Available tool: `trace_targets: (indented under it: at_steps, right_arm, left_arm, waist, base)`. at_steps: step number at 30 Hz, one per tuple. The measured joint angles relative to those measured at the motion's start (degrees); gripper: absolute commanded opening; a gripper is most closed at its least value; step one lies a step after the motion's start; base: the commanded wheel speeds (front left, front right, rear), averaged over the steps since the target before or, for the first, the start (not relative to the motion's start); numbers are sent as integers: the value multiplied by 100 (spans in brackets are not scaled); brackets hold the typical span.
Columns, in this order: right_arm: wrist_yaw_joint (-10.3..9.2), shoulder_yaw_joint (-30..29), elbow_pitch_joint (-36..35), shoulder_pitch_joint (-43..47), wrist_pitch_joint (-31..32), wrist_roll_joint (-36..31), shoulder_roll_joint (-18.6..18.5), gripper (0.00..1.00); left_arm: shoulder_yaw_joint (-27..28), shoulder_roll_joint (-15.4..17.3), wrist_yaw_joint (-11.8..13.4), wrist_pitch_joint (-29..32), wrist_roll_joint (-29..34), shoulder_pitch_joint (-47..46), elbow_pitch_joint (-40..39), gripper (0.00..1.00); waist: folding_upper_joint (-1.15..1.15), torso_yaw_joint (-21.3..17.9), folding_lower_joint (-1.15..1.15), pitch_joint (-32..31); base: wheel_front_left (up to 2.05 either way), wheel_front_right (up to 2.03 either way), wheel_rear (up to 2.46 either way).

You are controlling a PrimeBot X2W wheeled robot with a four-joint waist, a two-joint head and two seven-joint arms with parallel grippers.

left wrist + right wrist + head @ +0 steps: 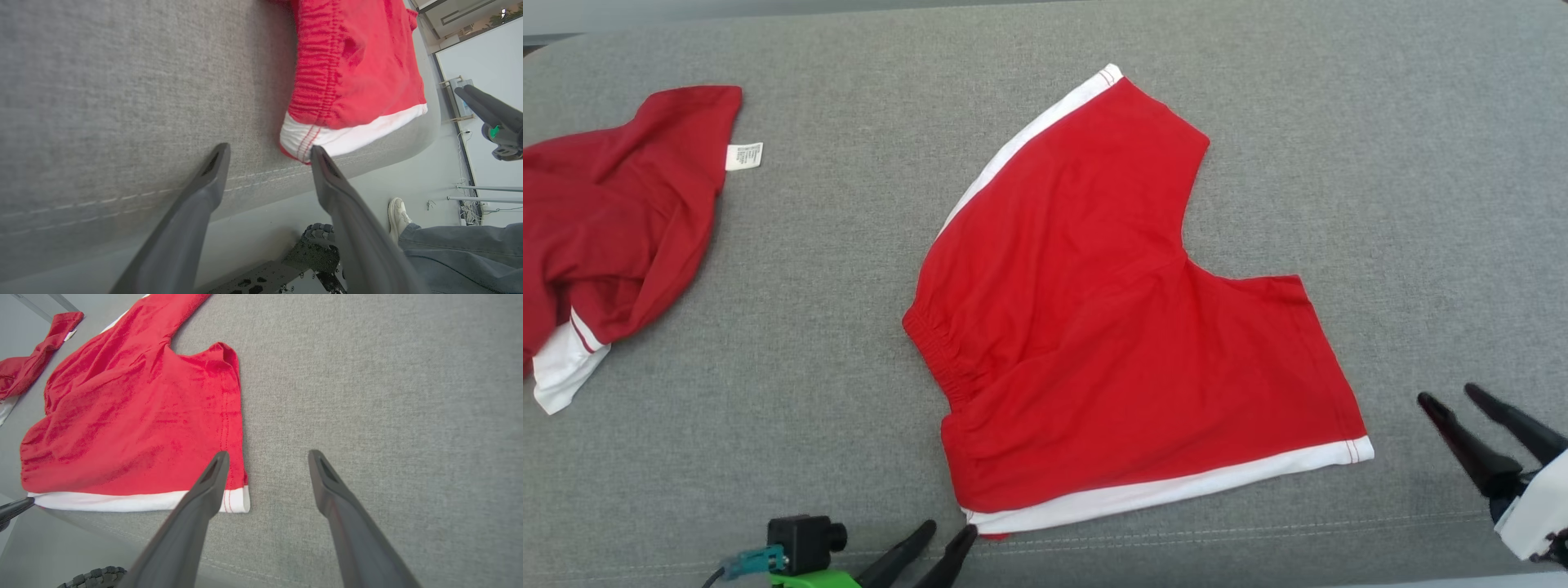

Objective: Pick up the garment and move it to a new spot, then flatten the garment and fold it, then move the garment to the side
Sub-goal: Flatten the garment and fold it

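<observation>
Grey woven fabric covers the table [1380, 163], with a stitched seam running along its near edge. At the left edge of the head view lies a second, darker red garment [613, 220], crumpled, with a white cuff and a small white label [744, 156]. It is well apart from the task's garment [1111, 327], and bare fabric lies between them. The garment, a pair of bright red shorts with white hems, lies spread flat in the middle of the frame, its gathered waistband facing left. In the left wrist view a person's pale shoe [398, 212] and grey trouser leg [461, 245] show on the floor beyond the table's edge.

At the bottom of the head view, the left end effector [947, 531] has its fingers spread and holds nothing. One fingertip sits just beside the lower white hem corner, and whether it touches cannot be told. At the lower right, the right end effector [1450, 396] is also spread wide and empty, over bare fabric near the hem's other corner but apart from it.
</observation>
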Motion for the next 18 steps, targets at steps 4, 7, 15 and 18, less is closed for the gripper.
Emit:
trace_targets:
  at_steps: [4,7,15,18]
  right_arm:
    - [-308,-339,109,-129,-194,-320,66,100]
    - [-467,-466,146,-133,-208,-390,205,100]
    - [-557,-487,177,120,-207,-637,442,100]
    - [-643,-824,177,182,-205,-769,524,100]
  left_arm:
    - [400,8,167,-97,5,97,170,100]
    - [624,35,277,-100,115,97,233,100]
    - [527,-70,324,-98,80,517,210,100]
    - [910,-56,434,-99,285,514,129,100]
  waist:
    - [0,-10,0,-128]
    - [0,-10,0,-246]
    - [0,0,0,-576]
    - [0,15,0,-665]
  base:
    - [0,0,0]
    - [0,0,0]
    - [0,0,0]
    - [0,0,0]
